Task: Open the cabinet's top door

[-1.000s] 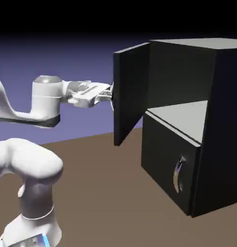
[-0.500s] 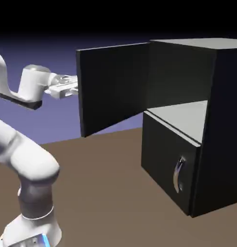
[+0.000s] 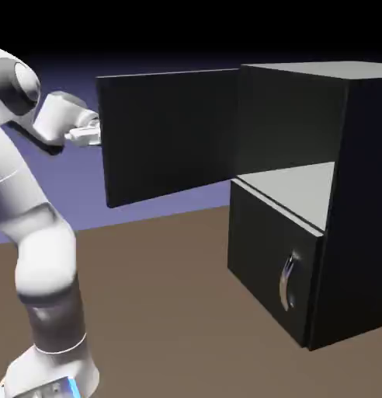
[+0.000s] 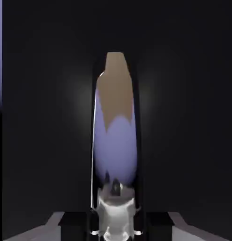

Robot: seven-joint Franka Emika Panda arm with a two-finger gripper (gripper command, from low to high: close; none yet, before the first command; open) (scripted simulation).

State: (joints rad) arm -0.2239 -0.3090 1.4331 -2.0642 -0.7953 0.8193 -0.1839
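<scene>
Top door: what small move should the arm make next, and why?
I'd ease the pincer off the handle: the top door already stands wide, baring the shelf, though the fingertips seem closed on that handle.

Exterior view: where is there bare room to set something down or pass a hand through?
Bare: the pale shelf between the cabinet's walls, as far as it shows; the brown surface between the robot's base and the lower door. Crowded: the swung-out top door's outer edge, where the hand sits.
</scene>
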